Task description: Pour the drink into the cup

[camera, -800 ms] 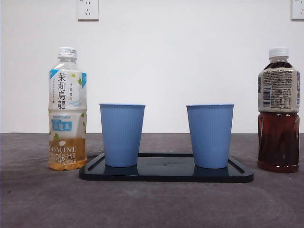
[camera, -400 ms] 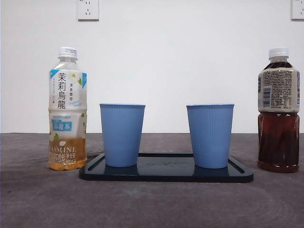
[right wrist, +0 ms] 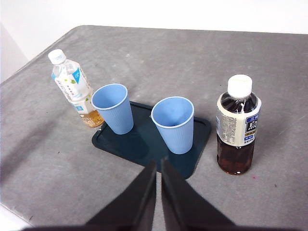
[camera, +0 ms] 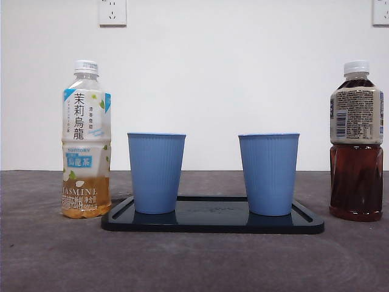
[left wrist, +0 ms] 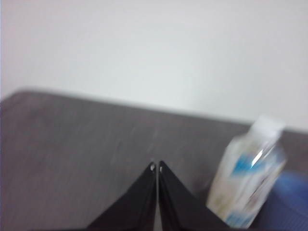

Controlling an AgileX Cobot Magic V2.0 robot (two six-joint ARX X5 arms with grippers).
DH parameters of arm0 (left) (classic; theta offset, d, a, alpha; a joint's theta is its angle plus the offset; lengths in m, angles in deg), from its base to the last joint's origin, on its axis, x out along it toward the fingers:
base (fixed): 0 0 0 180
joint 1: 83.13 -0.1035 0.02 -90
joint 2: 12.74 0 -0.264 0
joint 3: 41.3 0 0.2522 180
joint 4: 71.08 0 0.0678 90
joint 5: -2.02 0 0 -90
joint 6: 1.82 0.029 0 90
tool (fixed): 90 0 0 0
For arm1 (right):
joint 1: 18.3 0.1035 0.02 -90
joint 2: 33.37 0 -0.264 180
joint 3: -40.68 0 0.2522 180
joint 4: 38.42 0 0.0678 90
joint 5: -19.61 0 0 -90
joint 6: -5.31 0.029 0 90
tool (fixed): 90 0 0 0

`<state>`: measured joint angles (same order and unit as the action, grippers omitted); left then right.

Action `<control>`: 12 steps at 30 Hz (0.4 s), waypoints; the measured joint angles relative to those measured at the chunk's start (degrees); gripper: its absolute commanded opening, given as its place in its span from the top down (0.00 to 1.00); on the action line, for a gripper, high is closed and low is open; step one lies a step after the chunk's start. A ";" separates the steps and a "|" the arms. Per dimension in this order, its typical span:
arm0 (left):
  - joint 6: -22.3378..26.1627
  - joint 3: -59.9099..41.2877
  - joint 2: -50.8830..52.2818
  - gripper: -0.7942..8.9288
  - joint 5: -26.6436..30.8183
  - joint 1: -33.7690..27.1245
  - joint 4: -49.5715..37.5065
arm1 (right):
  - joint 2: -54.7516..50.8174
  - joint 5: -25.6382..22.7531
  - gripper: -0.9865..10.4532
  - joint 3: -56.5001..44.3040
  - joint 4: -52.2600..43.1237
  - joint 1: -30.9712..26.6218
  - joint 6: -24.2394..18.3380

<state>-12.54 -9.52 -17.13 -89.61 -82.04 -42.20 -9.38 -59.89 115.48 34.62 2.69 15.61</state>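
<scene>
two bottles stand on the surface [camera: 194, 267]: one jasmine tea bottle [camera: 86, 140] with a pale drink, one dark tea bottle [camera: 356, 141]. two blue cups [camera: 156, 173] [camera: 268, 174] stand on one black tray [camera: 213, 220]. two wall sockets [camera: 112, 11] [camera: 380, 11] show on the wall behind.

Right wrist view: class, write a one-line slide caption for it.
Two blue cups on a dark tray, a pale tea bottle and a dark tea bottle either side, shut right gripper above.
</scene>
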 measured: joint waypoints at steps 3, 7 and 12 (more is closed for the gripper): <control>0.81 -7.69 1.97 0.91 1.57 -1.53 0.09 | 0.00 0.00 0.90 0.00 0.00 0.00 0.00; 1.51 -14.62 4.09 0.91 4.17 -1.88 -1.33 | 0.00 0.02 0.90 0.00 -0.02 0.00 0.00; 3.34 -16.17 4.15 0.91 5.14 -1.70 -4.79 | 0.02 0.02 0.90 0.00 -0.02 0.00 0.00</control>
<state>-9.19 -25.69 -12.97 -84.47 -83.75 -46.99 -9.36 -59.87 115.48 34.60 2.69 15.61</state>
